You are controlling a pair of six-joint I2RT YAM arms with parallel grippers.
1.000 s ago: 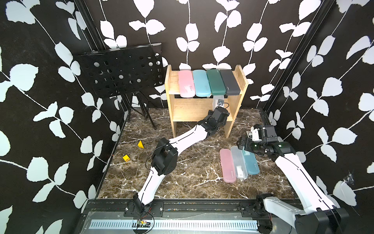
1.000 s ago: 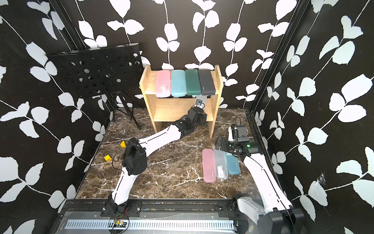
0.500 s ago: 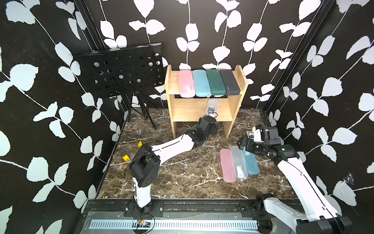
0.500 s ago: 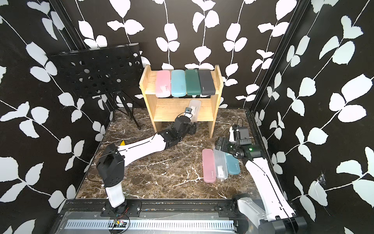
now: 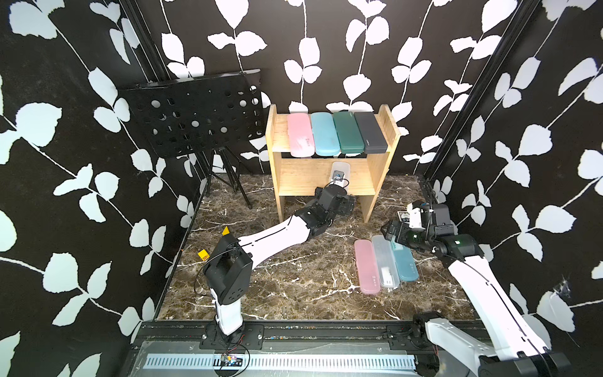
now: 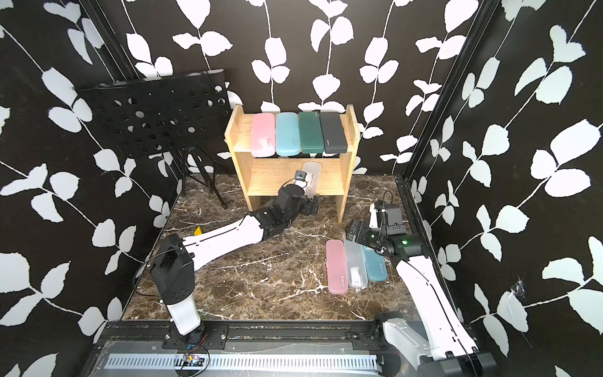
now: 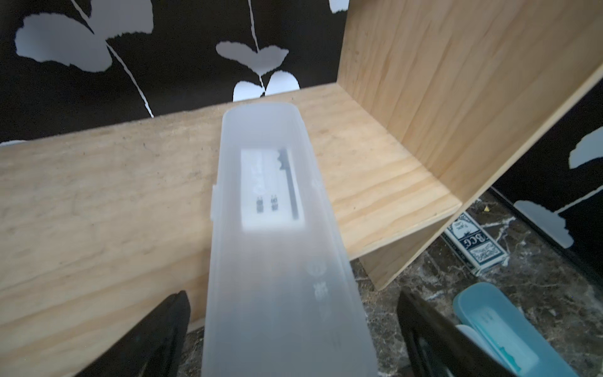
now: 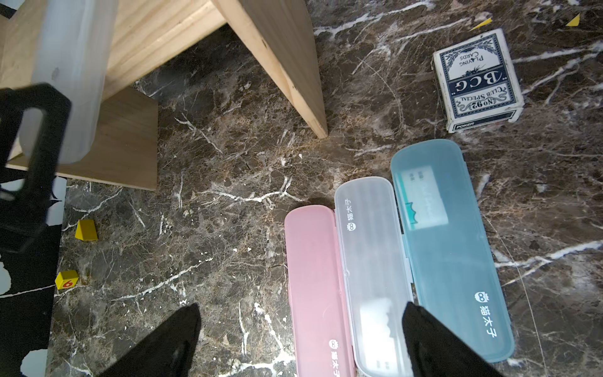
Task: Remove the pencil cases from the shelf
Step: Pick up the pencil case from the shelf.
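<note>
The left gripper (image 7: 292, 297) is at the front edge of the lower board of the shelf (image 5: 306, 181). Its fingers (image 7: 163, 326) are spread wide, clear of both sides of a frosted case (image 7: 270, 228). That case lies on the board, its near end overhanging the edge. Four cases (image 5: 347, 132) lie side by side on the top board. The right gripper (image 8: 300, 306) hangs wide open and empty over three cases (image 8: 368, 261) on the table near its right edge.

The marble surface (image 5: 293, 287) carries the shelf (image 5: 375, 192) at the far side and three pencil cases (image 5: 385, 261) side by side at right. Four cases (image 5: 346, 133) lie on the shelf's top board; a frosted case (image 5: 342, 168) overhangs the lower.
</note>
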